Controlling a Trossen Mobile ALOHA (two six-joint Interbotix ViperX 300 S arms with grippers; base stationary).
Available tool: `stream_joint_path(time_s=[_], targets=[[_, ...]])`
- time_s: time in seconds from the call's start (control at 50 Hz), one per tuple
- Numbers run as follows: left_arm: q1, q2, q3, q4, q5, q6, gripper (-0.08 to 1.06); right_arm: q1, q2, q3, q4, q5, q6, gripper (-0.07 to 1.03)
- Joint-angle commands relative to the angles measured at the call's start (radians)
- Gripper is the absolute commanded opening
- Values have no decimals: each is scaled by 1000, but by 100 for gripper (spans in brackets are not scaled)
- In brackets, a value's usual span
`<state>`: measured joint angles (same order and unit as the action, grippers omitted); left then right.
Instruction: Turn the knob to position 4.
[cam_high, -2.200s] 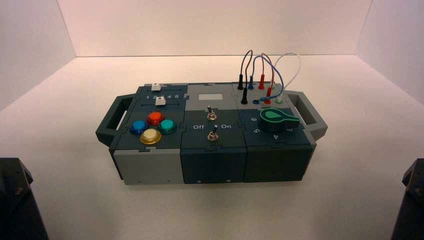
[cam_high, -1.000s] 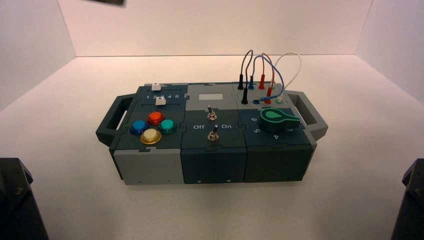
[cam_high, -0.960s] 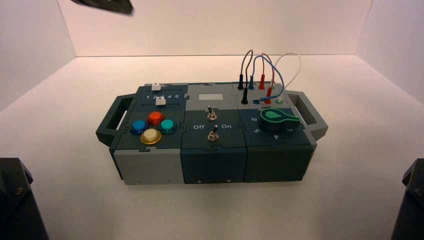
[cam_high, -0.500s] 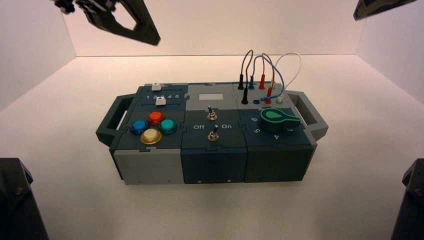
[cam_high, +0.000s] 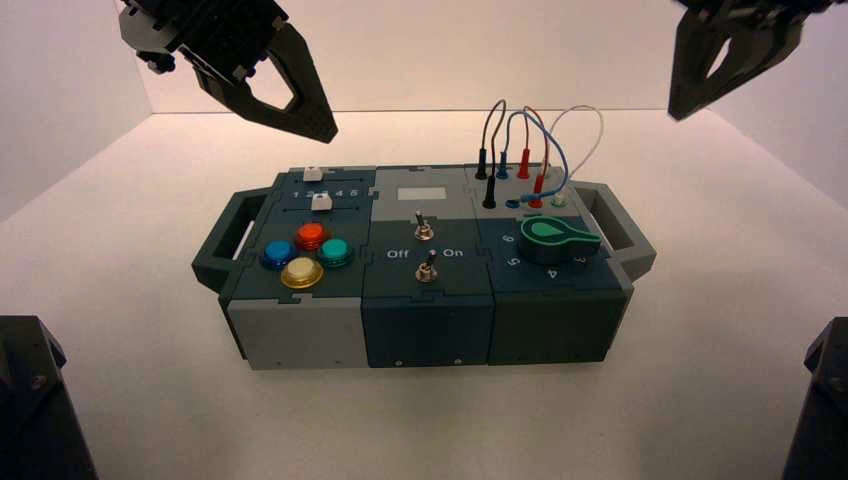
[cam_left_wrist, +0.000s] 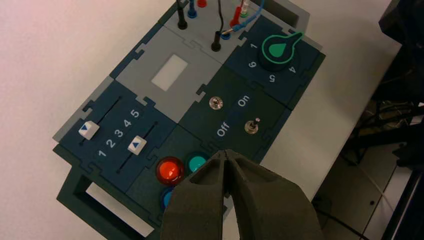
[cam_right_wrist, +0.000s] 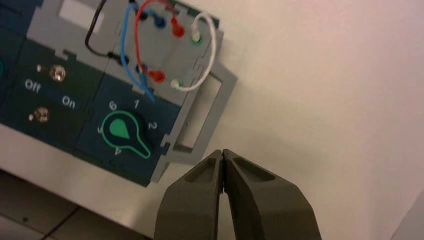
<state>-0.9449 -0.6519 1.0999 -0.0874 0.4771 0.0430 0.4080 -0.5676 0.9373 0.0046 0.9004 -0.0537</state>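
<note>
The right claw (cam_high: 683, 112) hangs above and beyond the knob (cam_high: 553, 240).

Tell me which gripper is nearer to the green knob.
Right. The right gripper hangs above and beyond the knob; the left gripper hovers behind the box's left section, farther off.

A plain pale wall (cam_high: 424, 55) is rising at the far edge of a smooth, light table (cam_high: 424, 420); pale side walls are standing at left (cam_high: 60, 110) and right (cam_high: 790, 110). Warm light is brightening the table's far part.
</note>
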Motion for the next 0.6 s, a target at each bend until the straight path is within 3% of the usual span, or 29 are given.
stream_joint_path(time_s=[0.02,0.6], targets=[[-35,-2,-31,-8,0,2,-3,37,51,-14,5,-3,-15,-2],[-57,-2,-31,-12,15,0,-3,190,244,-34,21,-15,-23,-2]])
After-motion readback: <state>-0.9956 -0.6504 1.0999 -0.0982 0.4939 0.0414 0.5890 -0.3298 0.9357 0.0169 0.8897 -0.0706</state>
